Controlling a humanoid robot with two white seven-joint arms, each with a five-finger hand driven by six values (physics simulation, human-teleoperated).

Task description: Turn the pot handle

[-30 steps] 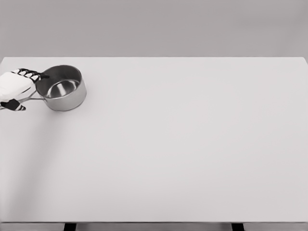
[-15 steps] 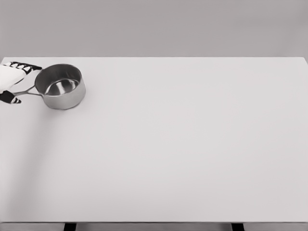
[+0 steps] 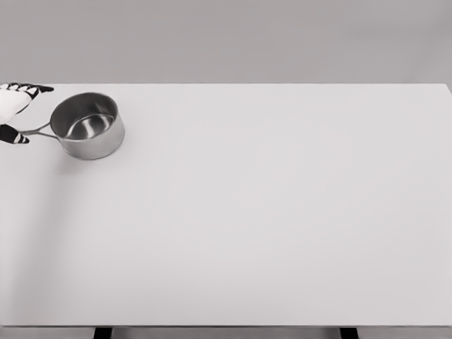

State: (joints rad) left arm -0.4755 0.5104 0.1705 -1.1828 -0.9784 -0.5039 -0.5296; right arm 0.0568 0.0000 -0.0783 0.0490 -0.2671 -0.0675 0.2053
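Left robot hand [image 3: 13,111] at table [image 3: 282,226] edge, open at pot [image 3: 87,126] handle [image 3: 37,131].

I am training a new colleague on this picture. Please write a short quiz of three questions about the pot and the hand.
1. True or false: the pot lies tipped on its side.
2. Toward which picture edge does the pot's handle point?
   A. left  B. right  C. bottom
3. Fill in: the left hand shows at the table's far ____ corner.

Key: 1 false, it stands upright. 2 A. 3 left.
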